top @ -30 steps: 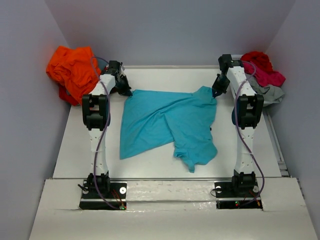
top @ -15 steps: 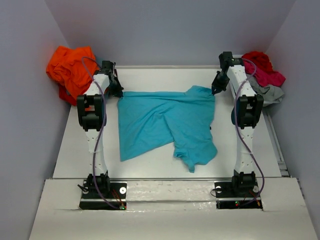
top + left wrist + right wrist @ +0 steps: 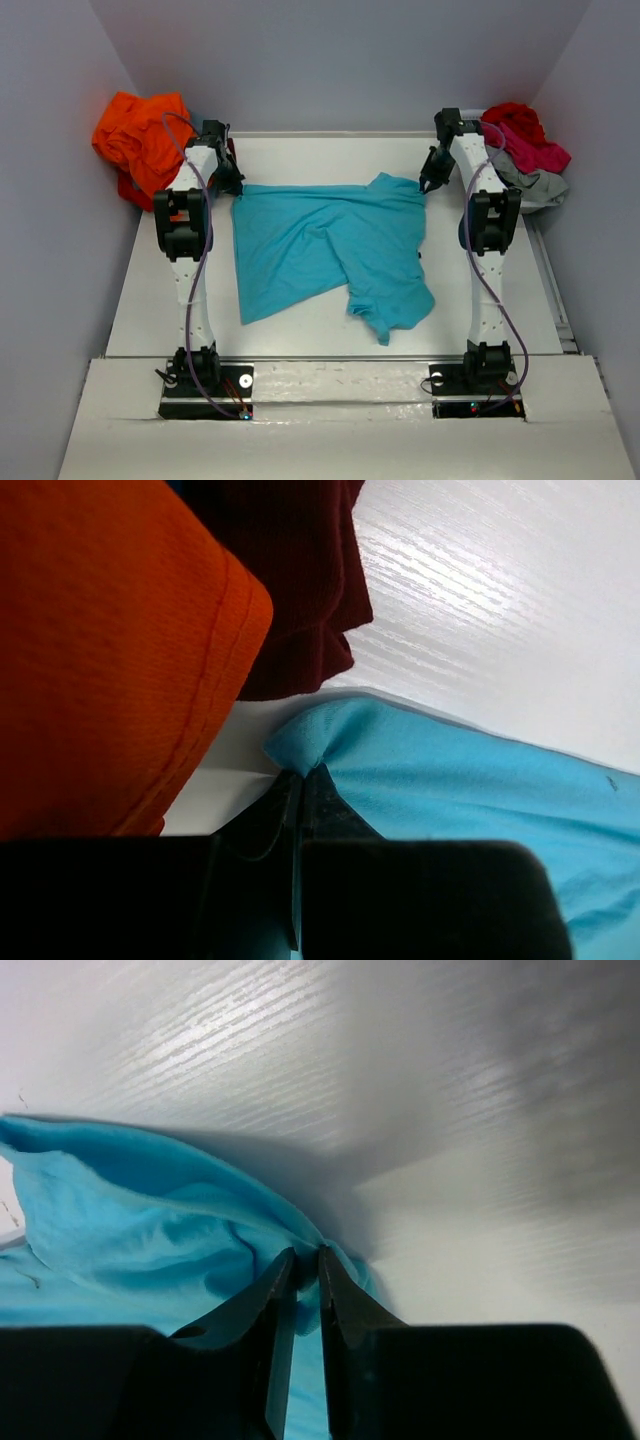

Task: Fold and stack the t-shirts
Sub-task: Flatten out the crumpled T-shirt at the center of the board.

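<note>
Between both grippers, rumpled turquoise t-shirt [image 3: 330,250]

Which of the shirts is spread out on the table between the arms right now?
The turquoise t-shirt. It lies opened out mid-table, while the orange shirt and the red shirt sit bunched at the far corners.

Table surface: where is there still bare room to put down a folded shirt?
Bare table lies left of the turquoise t-shirt, a narrower strip to its right, and a band between it and the back wall. Crowded: the orange shirts far left, the red and grey pile far right.
</note>
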Tool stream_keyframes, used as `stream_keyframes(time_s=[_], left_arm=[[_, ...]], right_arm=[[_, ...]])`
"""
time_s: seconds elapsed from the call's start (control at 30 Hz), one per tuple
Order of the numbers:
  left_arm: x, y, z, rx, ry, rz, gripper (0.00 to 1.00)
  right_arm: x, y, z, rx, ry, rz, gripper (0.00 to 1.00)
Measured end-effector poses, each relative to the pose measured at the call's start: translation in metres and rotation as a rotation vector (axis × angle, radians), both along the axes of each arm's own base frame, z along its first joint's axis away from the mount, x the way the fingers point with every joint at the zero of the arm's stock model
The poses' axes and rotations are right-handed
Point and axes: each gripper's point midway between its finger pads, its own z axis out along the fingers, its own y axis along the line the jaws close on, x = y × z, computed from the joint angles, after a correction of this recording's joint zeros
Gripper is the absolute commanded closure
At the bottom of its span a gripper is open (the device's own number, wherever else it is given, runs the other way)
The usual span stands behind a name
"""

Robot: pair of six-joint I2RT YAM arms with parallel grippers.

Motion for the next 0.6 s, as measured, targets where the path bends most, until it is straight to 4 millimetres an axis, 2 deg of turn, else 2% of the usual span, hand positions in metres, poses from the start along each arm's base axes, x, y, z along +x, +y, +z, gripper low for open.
stream_keyframes(time_s=[0.13, 0.23, 0.33, 0.6], left_arm=[[0.0, -0.001, -0.001, -0.003, 0.006, -0.001, 0.94], [0.0, -0.001, -0.001, -0.004, 0.006, -0.003, 0.94], [0.0, -0.001, -0.001, -0.007, 0.007, -0.006, 0.94], [0.001, -0.002, -0.001, -0.011, 0.01, -0.013, 0.94]], right_arm=[[0.005, 0.002, 0.001, 0.009, -0.017, 0.022, 0.53], [0.006, 0.004, 0.001, 0.017, -0.02, 0.034, 0.5], [0.009, 0.006, 0.0, 0.027, -0.028, 0.045, 0.49], [0.013, 0.012, -0.01, 0.057, -0.03, 0.061, 0.58]])
